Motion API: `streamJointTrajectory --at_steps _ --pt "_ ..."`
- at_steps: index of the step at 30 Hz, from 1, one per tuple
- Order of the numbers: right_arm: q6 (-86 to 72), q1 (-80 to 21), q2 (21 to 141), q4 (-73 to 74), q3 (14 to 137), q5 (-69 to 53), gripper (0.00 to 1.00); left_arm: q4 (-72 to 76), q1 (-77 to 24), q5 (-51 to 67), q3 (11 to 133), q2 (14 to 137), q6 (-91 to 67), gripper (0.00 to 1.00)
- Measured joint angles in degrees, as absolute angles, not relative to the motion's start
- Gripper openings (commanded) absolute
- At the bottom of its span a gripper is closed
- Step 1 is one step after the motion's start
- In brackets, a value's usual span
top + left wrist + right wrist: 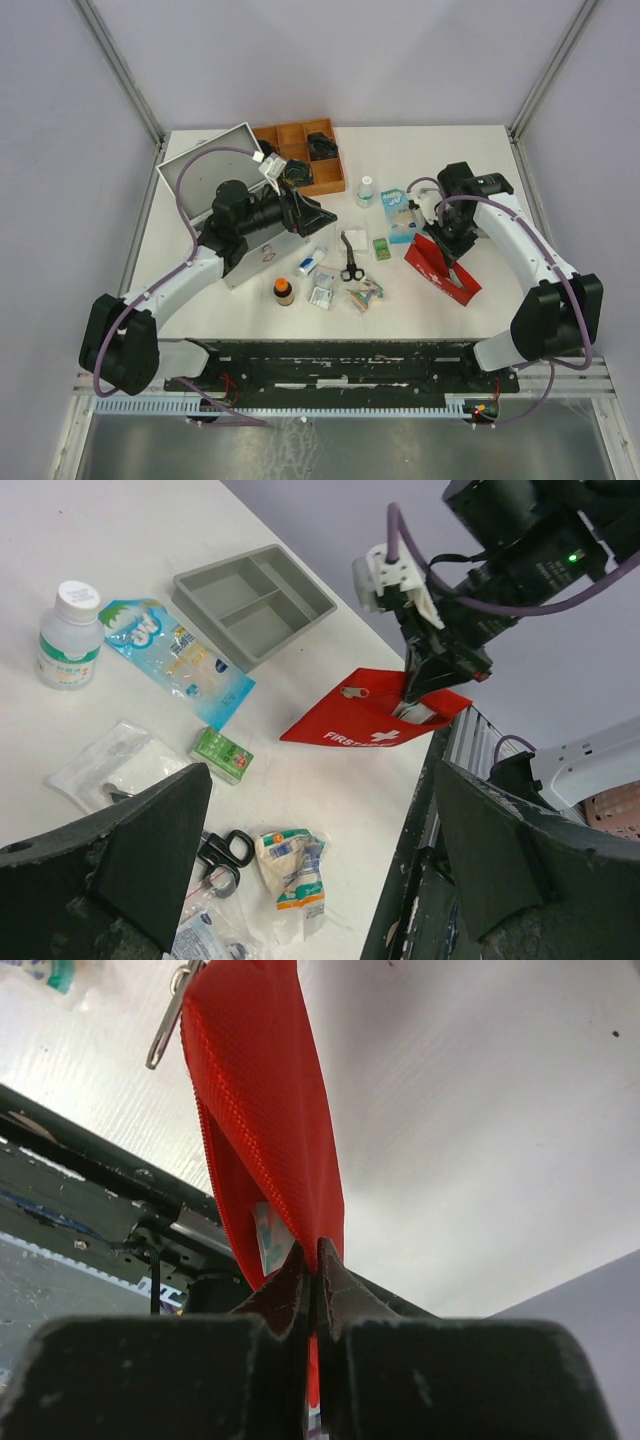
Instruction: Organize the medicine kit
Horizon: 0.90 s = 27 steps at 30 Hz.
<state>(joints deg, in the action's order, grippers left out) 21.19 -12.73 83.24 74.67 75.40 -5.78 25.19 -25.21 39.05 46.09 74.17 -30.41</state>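
The medicine kit [203, 172], a silver-grey case, stands at the left of the table with its lid raised. My left arm lies across its body. My left gripper [312, 213] [320, 880] is open and holds nothing. It hangs over the right edge of the case. My right gripper [450, 262] [316, 1250] is shut on the top edge of a red first-aid pouch [438, 268] [375, 720] [265, 1090]. The pouch stands on the table near the front right, and a packet shows inside its open mouth.
A brown wooden compartment tray [300, 155] sits at the back. Loose between the arms are a white bottle [366, 190], a blue packet [397, 203], a green box [381, 248], a brown bottle [284, 291] and small packets [322, 290]. A shallow grey tray [255, 600] lies near the right arm.
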Motion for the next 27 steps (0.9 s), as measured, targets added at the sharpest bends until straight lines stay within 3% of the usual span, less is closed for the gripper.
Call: streamJointTrajectory --at_steps 15,27 --pt "19.3 -12.7 85.2 62.7 66.7 -5.1 0.28 24.8 -25.2 39.0 46.1 72.6 -30.3 0.99" --pt "19.2 -12.7 84.9 61.3 66.6 -5.5 0.32 24.5 -25.2 38.9 46.1 71.2 -29.3 0.99"
